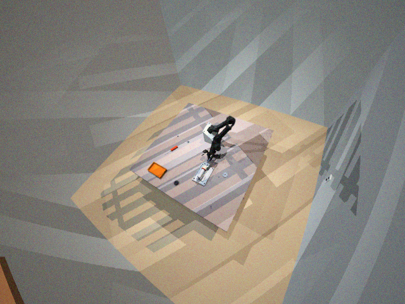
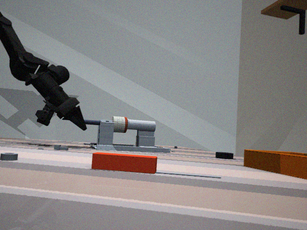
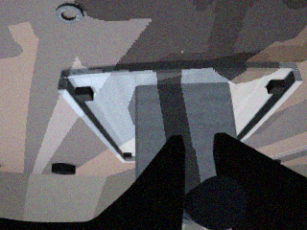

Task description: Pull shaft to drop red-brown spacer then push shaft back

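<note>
My gripper (image 1: 209, 159) (image 2: 84, 128) (image 3: 198, 145) is shut on the dark shaft (image 2: 92, 122) (image 3: 218, 203) just outside the grey upright block (image 2: 106, 133) (image 3: 211, 110). Beyond that block, cream spacers (image 2: 119, 124) sit together. The red-brown spacer (image 1: 204, 169) (image 2: 125, 124) sits against them, between them and the light grey cylinder (image 2: 143, 125). That cylinder rests on a lower grey block (image 2: 145, 140). All stand on the base plate (image 1: 208, 175) (image 2: 123, 149). No spacer shows lying on the table. The shaft inside the spacers is hidden.
A red block (image 1: 174, 148) (image 2: 123, 162) with a thin rod lies beside the fixture. An orange tray (image 2: 262, 162) and a black disc (image 1: 176, 182) (image 2: 224, 155) (image 3: 63, 169) lie further out. A grey ring (image 2: 8, 156) and a pale disc (image 1: 224, 174) also lie on the table.
</note>
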{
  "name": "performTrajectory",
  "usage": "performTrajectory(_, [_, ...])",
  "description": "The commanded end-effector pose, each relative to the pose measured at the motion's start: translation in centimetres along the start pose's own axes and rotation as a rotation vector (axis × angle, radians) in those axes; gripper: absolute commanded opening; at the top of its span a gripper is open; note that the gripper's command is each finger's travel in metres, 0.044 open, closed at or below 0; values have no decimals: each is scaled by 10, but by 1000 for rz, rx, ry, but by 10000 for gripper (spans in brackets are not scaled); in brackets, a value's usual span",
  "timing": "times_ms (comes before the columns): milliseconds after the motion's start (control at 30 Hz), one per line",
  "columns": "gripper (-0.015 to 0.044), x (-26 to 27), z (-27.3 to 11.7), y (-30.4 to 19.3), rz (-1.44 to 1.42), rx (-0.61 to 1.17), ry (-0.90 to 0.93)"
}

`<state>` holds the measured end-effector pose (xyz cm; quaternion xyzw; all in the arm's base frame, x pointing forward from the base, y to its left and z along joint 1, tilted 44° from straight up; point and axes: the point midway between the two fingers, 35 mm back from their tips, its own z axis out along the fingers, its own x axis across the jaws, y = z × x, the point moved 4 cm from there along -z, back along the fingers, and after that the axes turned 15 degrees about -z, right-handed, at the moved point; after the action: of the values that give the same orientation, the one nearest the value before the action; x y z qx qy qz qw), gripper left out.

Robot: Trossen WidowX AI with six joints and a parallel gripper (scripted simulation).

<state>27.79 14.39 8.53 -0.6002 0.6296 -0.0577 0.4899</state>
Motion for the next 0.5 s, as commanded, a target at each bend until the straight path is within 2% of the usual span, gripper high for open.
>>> performTrajectory(0, [0, -1, -1, 1, 3, 0, -3])
performTrajectory(467, [0, -1, -3, 2, 3, 0, -3])
